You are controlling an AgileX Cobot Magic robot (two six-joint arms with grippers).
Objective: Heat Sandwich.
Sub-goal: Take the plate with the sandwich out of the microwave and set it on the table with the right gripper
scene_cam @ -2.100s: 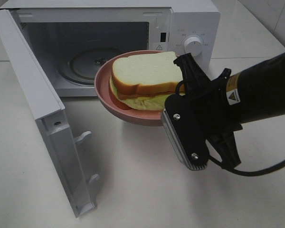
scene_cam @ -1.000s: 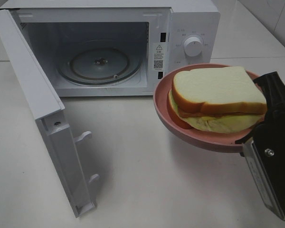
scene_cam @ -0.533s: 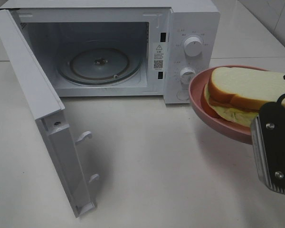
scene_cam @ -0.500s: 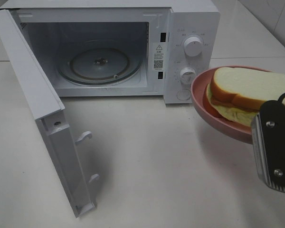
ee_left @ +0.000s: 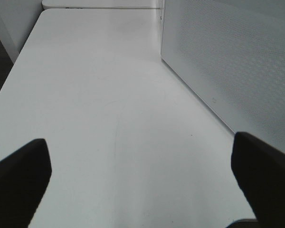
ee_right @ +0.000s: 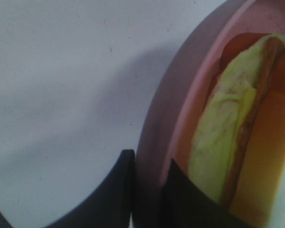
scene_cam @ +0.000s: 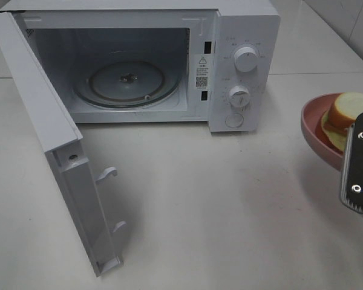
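White tabletop (scene_cam: 230,199), microwave (scene_cam: 169,60) door open: your right gripper (ee_right: 147,190) pinches the plate (ee_right: 180,109) rim, sandwich (ee_right: 232,142) aboard; left gripper (ee_left: 142,175) gapes empty. Judging by this, set it down right of the microwave next.

Sandwich (scene_cam: 351,109) on plate (scene_cam: 317,136), right of open microwave (scene_cam: 242,36).

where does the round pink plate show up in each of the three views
Exterior high: the round pink plate sits at the far right edge, partly cut off, right of the open white microwave.
Left wrist: not in it; only the white tabletop and the microwave's perforated side.
Right wrist: its rim fills the middle, clamped by the right pincer, with the thick white-bread sandwich on it.
Shared landmark: the white tabletop appears in all three.
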